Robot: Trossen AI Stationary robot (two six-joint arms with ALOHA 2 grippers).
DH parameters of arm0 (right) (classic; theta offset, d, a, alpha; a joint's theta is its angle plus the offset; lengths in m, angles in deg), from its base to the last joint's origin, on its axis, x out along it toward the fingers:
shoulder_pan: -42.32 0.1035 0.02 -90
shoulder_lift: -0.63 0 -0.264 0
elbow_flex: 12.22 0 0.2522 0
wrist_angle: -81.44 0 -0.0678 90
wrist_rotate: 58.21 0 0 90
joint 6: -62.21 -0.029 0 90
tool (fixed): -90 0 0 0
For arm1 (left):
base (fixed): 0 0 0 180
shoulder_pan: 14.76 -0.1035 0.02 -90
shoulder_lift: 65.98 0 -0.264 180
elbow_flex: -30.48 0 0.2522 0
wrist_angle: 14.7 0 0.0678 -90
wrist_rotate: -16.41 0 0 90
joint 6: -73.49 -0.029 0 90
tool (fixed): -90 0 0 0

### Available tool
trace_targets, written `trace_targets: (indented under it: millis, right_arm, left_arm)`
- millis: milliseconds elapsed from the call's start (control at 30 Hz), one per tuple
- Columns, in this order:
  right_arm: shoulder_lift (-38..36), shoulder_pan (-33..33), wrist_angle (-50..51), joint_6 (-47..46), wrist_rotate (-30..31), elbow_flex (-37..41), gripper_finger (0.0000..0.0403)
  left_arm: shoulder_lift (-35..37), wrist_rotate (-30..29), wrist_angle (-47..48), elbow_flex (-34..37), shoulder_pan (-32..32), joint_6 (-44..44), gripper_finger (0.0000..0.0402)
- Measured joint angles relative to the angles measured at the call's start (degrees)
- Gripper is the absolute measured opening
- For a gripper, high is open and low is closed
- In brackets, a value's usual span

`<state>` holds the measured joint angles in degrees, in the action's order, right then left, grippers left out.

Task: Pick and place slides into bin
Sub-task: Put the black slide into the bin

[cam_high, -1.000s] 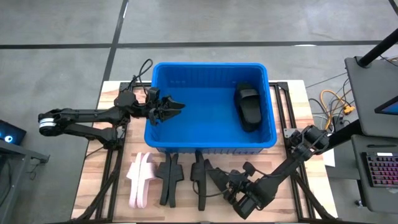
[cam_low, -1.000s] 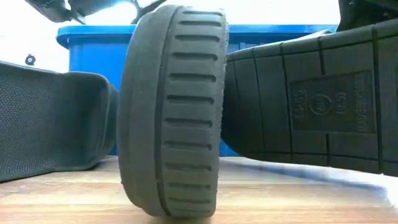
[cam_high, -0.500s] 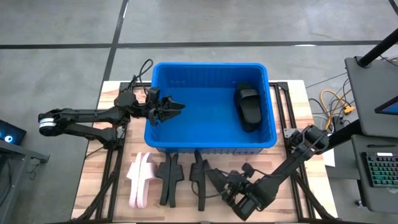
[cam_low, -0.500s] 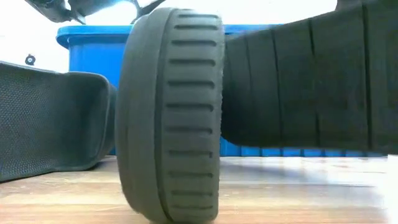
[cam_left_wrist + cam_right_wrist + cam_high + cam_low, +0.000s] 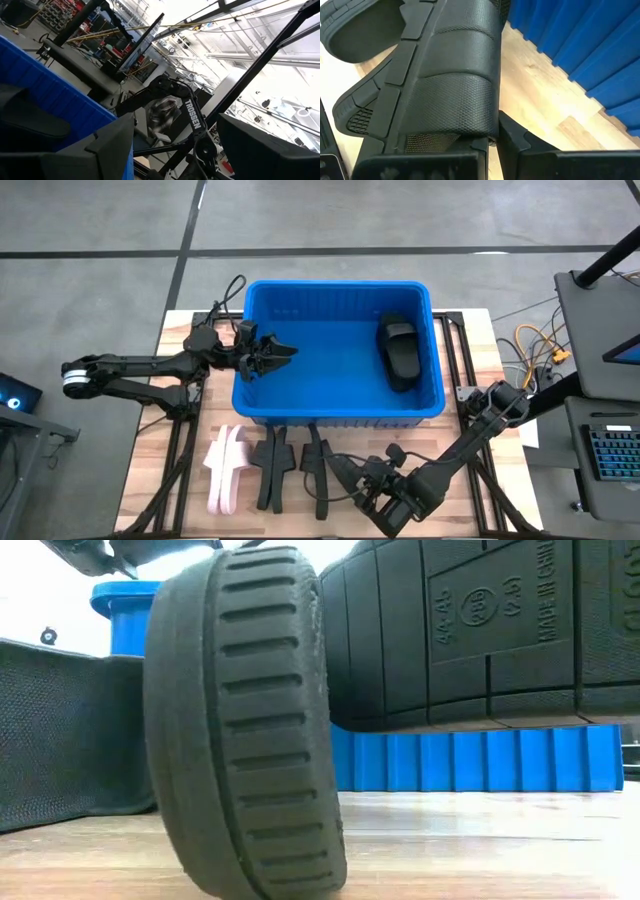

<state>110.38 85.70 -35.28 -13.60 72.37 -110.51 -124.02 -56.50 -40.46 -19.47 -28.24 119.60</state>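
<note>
Right gripper [image 5: 345, 473] clamped shut on black rubber slide [image 5: 318, 470], lifted just in front of tall blue plastic bin [image 5: 335, 412]. Left gripper [image 5: 283, 350] open, empty, over bin.

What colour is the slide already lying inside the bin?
Black; the slide lies against the bright blue bin, clearest in the high view.

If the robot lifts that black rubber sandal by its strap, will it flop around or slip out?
The black rubber sandal probably stays fairly stiff: its thick ribbed sole shows no sag where it hangs above the wooden table. Slipping seems unlikely, since the right gripper is shut on the bumpy textured strap. It may swing a little, being held at one spot.
</note>
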Motion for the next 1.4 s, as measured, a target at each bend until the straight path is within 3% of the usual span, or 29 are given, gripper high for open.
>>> trace_targets:
  millis: [767, 1133, 1400]
  right_arm:
    - [0.0, 0.5, 0.3, -0.2, -3.6, -0.7, 0.0012]
    - [0.0, 2.2, 12.7, -2.4, -3.7, -6.1, 0.0012]
    - [0.0, 2.5, 14.6, -2.2, -3.3, -8.7, 0.0012]
  left_arm:
    - [0.0, 0.5, 0.0, 0.0, 0.0, 0.1, 0.0270]
    - [0.0, 0.5, 0.0, 0.0, 0.0, 0.1, 0.0270]
    - [0.0, 0.6, 0.0, 0.0, 0.0, 0.1, 0.0270]
